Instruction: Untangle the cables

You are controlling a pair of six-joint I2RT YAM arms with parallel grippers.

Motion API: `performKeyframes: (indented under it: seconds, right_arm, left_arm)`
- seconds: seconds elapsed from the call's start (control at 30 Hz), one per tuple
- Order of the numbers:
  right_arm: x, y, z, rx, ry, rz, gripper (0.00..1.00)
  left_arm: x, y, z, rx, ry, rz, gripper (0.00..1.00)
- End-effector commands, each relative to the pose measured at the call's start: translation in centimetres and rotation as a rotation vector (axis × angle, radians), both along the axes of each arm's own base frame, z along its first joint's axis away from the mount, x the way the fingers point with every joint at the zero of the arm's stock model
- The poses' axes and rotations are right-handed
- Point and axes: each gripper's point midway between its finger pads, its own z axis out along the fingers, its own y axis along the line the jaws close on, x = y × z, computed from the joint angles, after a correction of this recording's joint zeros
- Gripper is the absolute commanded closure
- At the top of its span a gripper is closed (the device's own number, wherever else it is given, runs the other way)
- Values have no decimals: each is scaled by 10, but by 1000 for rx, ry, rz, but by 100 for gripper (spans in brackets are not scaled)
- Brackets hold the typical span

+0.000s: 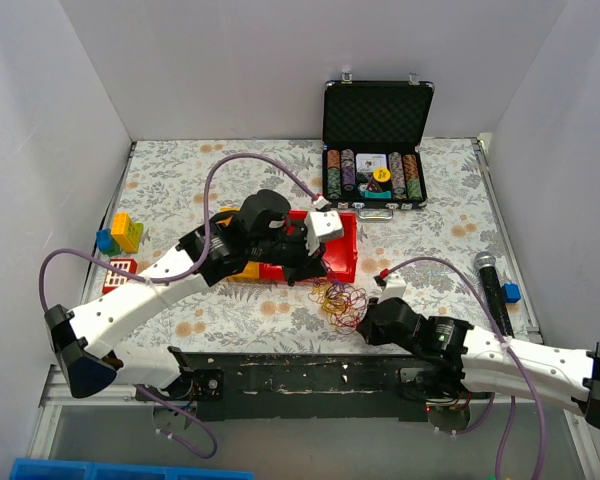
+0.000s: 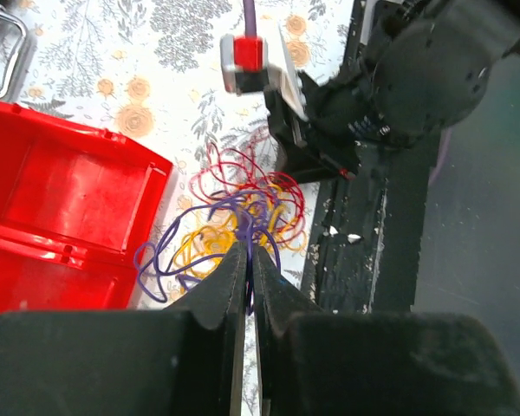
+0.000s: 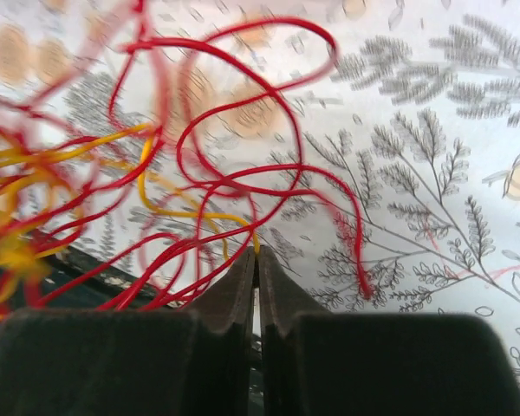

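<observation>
From above, I see the cables (image 1: 342, 300) snarled on the counter (image 1: 180, 170), between the left pincer (image 1: 318, 272) and the right pincer (image 1: 364, 320). Left wrist: my pincer is clenched on purple strands, with red and yellow loops beyond. Right wrist: my pincer is shut and empty, near red and yellow strands that fan outward.

One cable tangle (image 1: 342, 300), one red tray (image 1: 344, 256), one chip case (image 1: 377, 112), one microphone (image 1: 492, 285).
</observation>
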Motion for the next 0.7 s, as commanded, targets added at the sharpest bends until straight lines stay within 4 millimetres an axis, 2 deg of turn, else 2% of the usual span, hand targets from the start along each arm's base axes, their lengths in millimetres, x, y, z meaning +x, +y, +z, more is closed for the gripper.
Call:
performKeyframes:
  seconds: [0.0,0.07,0.17,0.33,0.43,0.57,0.67]
  right_arm:
    - [21,10,60,81,-157,-1,85]
    - [24,19,78,113,-205,37,73]
    - [24,34,97,130,-243,109,49]
    - [19,67,112,188,-282,242,27]
    - [14,86,116,237,-314,310,20]
    - [0,107,111,254,-344,395,18]
    - [1,116,104,238,-352,404,18]
  left_arm:
    - [-22,14,-4,7,49,-32,100]
    - [-24,16,-7,11,50,-32,100]
    - [-22,18,-16,24,42,-11,100]
    - [-19,21,-25,41,41,12,100]
    - [-17,22,-32,52,42,28,100]
    - [-7,28,-44,86,11,77,100]
    - [0,31,-55,111,-3,111,100]
